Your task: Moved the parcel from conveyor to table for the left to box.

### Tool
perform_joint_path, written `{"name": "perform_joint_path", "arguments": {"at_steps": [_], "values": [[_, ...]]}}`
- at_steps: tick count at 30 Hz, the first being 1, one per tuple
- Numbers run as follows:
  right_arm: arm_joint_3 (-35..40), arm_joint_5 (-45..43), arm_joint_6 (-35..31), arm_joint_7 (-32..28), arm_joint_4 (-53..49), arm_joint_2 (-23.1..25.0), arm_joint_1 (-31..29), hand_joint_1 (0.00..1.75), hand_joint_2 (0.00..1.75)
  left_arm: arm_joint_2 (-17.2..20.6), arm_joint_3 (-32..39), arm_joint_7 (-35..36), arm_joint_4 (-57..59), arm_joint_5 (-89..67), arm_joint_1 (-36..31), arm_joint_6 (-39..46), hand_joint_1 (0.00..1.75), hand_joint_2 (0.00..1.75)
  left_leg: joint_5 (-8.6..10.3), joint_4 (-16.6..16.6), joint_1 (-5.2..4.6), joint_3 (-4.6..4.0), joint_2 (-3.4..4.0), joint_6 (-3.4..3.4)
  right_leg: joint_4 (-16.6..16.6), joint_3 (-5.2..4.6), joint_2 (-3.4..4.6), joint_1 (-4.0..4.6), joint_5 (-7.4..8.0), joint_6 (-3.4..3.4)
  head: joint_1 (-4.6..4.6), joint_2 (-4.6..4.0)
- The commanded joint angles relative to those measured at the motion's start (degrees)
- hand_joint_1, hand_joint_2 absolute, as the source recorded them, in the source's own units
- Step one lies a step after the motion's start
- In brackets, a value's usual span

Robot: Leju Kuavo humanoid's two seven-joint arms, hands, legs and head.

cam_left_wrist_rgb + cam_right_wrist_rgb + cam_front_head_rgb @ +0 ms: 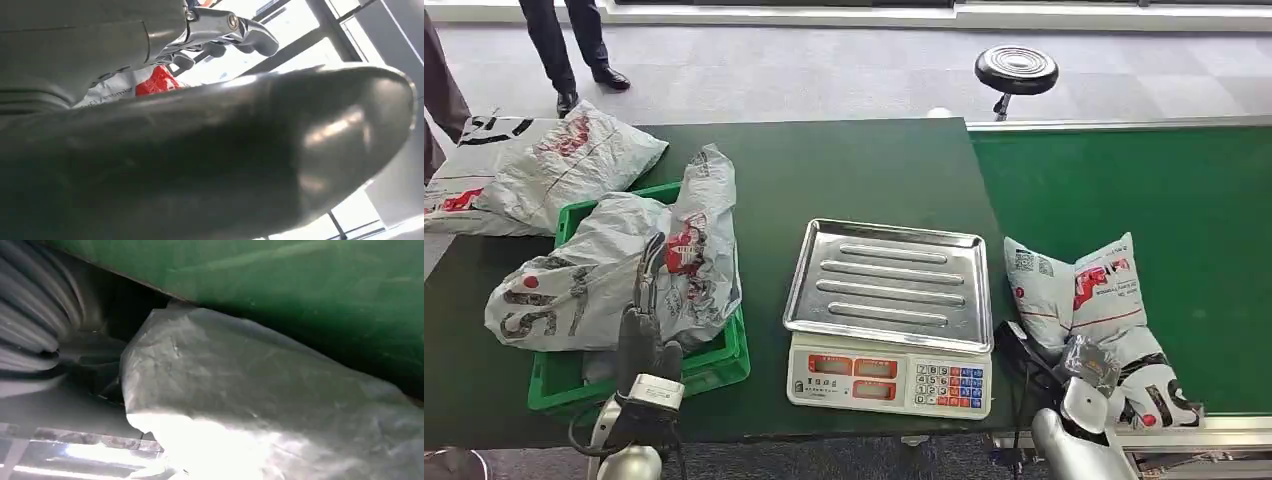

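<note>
Parcel (1074, 290) sits on conveyor (1184, 220), near its table-side edge, just beside scale (889, 315). Right hand (1089, 365) at parcel's near end; grip or mere touch, cannot tell. Left hand (649, 320) over crate (714, 365), fingers open above the bags, holding nothing. Risk: slick floppy plastic slips mid-lift, or parcel snags scale tray rim. Open table beyond scale; front edge tight.

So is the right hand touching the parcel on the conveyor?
Touching. In the head view the right hand lies on the near end of the parcel on the conveyor belt, fingers over the wrapping.
</note>
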Motion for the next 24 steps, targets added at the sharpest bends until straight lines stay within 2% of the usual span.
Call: {"name": "perform_joint_path", "arguments": {"at_steps": [1, 2, 3, 4, 5, 9, 12, 24], "values": [[-1.42, -6.89, -21.26, -12.02, -31.1, 1.44, 6.26, 1.75, 1.75, -2.36, 1.08, -3.57, -0.83, -4.15, 2.0, 9.05, 0.0, 0.0, 0.04, -0.04, -0.04, -0.12, 0.03, 0.12, 0.0, -0.16, -0.02, 0.0, 0.03, -0.18, 0.0, 0.0], [-1.42, -6.89, -21.26, -12.02, -31.1, 1.44, 6.26, 1.75, 1.75, -2.36, 1.08, -3.57, -0.83, -4.15, 2.0, 9.05, 0.0, 0.0, 0.02, 0.04, -0.1, -0.23, 0.11, 0.09, 0.14, -0.31, 0.07, -0.06, 0.01, -0.13, 0.0, 0.0], [-0.96, -5.68, -16.92, -10.28, -39.09, 1.7, 7.59, 1.75, 1.75, -2.32, 0.32, -3.25, -1.05, -3.83, 2.21, 9.65, 0.0, 0.0, 0.03, 0.04, -0.13, -0.33, 0.12, 0.11, 0.17, -0.38, 0.08, -0.09, 0.03, -0.16, 0.0, 0.0], [-0.33, -5.66, -18.42, -11.52, -40.36, 1.39, 7.78, 1.75, 1.75, -2.0, -0.14, -3.3, -1.09, -2.56, 2.14, 8.6, 0.0, 0.0, 0.02, 0.0, -0.13, -0.35, 0.2, 0.13, 0.16, -0.45, 0.15, -0.07, 0.05, -0.25, 0.02, 0.0], [0.07, -5.49, -18.84, -11.8, -42.03, 1.36, 8.21, 1.75, 1.75, -1.83, -0.34, -3.21, -0.68, -2.03, 1.83, 8.13, 0.0, 0.0, 0.07, -0.01, -0.19, -0.49, -0.04, 0.09, 0.2, -0.55, -0.07, -0.15, 0.01, -0.15, 0.0, 0.0], [0.33, -5.57, -19.89, -12.25, -42.21, 1.51, 8.96, 1.75, 1.75, -1.76, -0.3, -3.23, -0.29, -1.9, 1.47, 8.11, 0.0, 0.0, 0.12, -0.05, -0.11, -0.44, -0.39, 0.08, 0.07, -0.36, -0.37, -0.06, -0.05, -0.18, 0.0, 0.0], [1.11, -5.91, -23.33, -13.78, -41.11, 1.15, 8.81, 1.75, 1.75, -1.62, -0.39, -3.58, 0.07, -1.04, 1.29, 7.42, 0.0, 0.0, 0.12, -0.14, -0.09, -0.35, -0.32, 0.1, -0.04, -0.27, -0.27, -0.03, -0.01, -0.19, 0.0, 0.0], [3.53, -7.69, -22.4, -14.97, -42.27, 0.53, 8.93, 1.75, 1.75, -1.18, -0.84, -3.86, 1.27, 0.27, 0.87, 6.77, 0.0, 0.0, 0.13, -0.13, -0.09, -0.4, -0.34, 0.09, -0.02, -0.34, -0.28, -0.04, -0.04, -0.19, 0.0, 0.0]]}}
